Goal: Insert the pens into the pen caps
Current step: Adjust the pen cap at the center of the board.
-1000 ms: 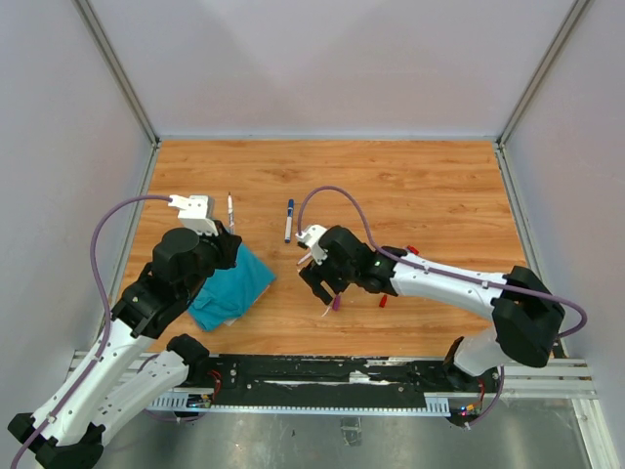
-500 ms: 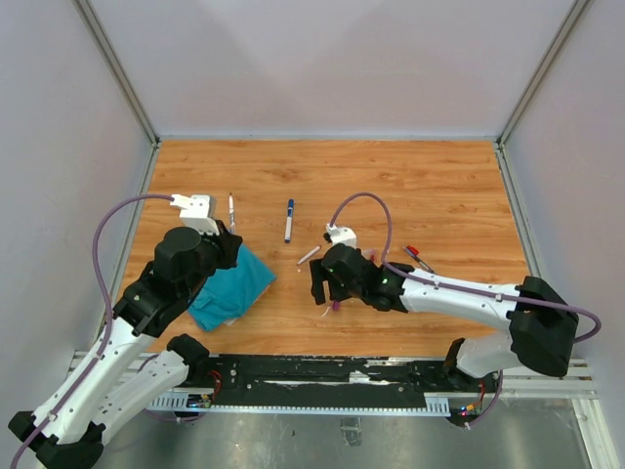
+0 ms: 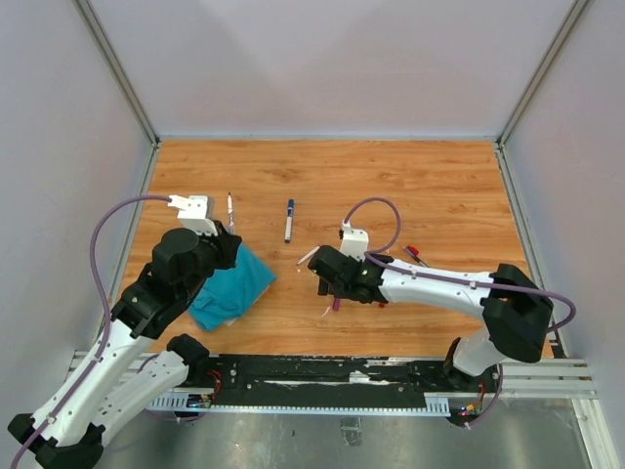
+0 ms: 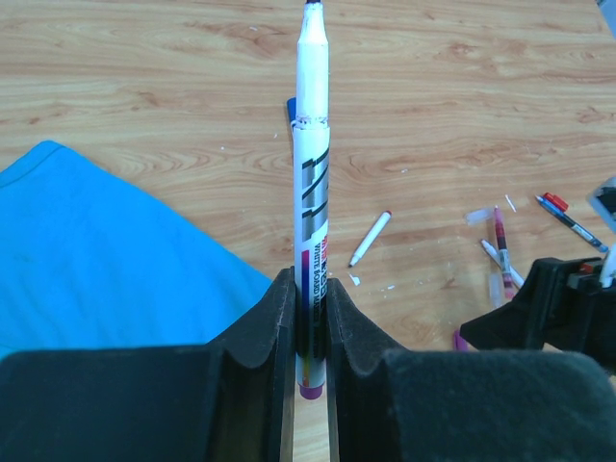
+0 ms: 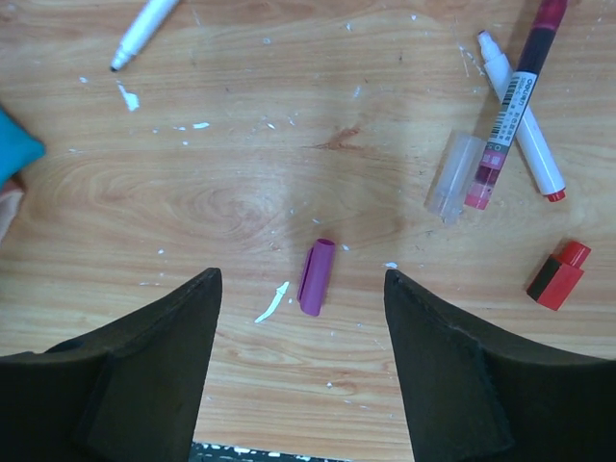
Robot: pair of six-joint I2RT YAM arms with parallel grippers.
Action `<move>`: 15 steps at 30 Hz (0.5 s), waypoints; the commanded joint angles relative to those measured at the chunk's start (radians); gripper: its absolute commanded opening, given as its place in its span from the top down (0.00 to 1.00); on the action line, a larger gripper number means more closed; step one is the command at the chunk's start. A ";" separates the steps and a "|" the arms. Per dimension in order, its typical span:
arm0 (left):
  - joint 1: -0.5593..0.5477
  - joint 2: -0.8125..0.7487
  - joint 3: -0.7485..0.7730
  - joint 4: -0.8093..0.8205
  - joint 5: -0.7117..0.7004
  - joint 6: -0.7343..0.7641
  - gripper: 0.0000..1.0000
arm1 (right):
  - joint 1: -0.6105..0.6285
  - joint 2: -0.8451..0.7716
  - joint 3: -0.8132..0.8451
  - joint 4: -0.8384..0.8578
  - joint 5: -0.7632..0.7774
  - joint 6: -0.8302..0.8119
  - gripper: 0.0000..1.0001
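My left gripper (image 4: 310,298) is shut on a white marker pen (image 4: 312,173) with a purple end. The pen points away from me, its bare tip over the wood; the top view shows it too (image 3: 230,210). My right gripper (image 5: 301,289) is open and empty, low over a purple cap (image 5: 317,276) that lies on the table between its fingers (image 3: 336,304). Right of the cap lie a crossed white pen (image 5: 525,144) and pink pen (image 5: 515,106), a clear cap (image 5: 450,178) and a red cap (image 5: 558,274). A loose white pen (image 5: 144,29) lies to the upper left.
A teal cloth (image 3: 232,283) lies under my left arm. A blue-capped pen (image 3: 289,221) lies mid-table, and a red-and-dark pen (image 3: 418,256) lies behind my right arm. White scraps dot the wood near the purple cap. Grey walls close in the table.
My right wrist has turned and shifted slightly right, so its open fingers now straddle the purple cap. My left arm and its pen have not moved.
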 commanded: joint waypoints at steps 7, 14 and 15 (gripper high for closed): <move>0.005 -0.014 -0.004 0.030 0.002 0.013 0.99 | 0.019 0.118 0.084 -0.121 -0.048 0.037 0.40; 0.004 -0.016 -0.005 0.030 0.003 0.013 0.99 | 0.017 0.163 0.077 -0.121 -0.092 0.060 0.43; 0.005 -0.017 -0.004 0.028 0.002 0.013 0.99 | 0.013 0.171 0.080 -0.121 -0.099 0.060 0.44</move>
